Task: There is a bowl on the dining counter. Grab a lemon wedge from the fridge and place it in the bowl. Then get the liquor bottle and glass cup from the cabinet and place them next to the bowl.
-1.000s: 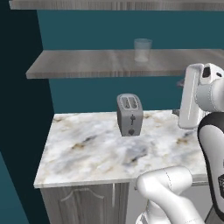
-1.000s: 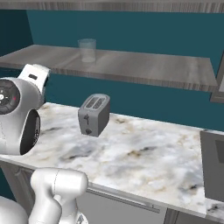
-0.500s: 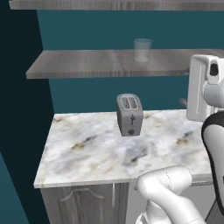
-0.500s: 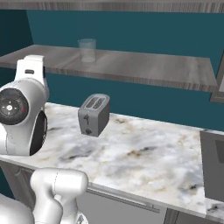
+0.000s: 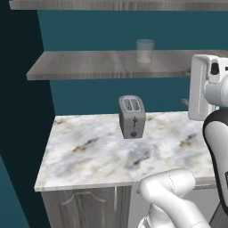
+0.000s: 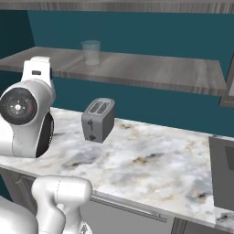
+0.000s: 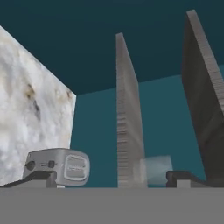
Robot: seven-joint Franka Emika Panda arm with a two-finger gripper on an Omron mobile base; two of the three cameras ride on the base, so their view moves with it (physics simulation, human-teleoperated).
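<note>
The glass cup (image 5: 145, 50) stands upright on the shelf (image 5: 89, 65) — clear, pale, see-through. My pincer (image 7: 111, 177) gapes wide — nothing in it.

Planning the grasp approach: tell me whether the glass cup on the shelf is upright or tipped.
Upright. The glass cup stands on its base on the lower shelf, mouth up, above the toaster.

I see a pale, see-through glass cup (image 5: 145, 50) on a grey wood-grain shelf (image 5: 89, 67). Toaster (image 5: 132, 116) is silver-grey with dark slots. Worktop (image 5: 89, 151) is white marble, veined grey and tan. Wall (image 5: 89, 95) behind reads teal.
</note>
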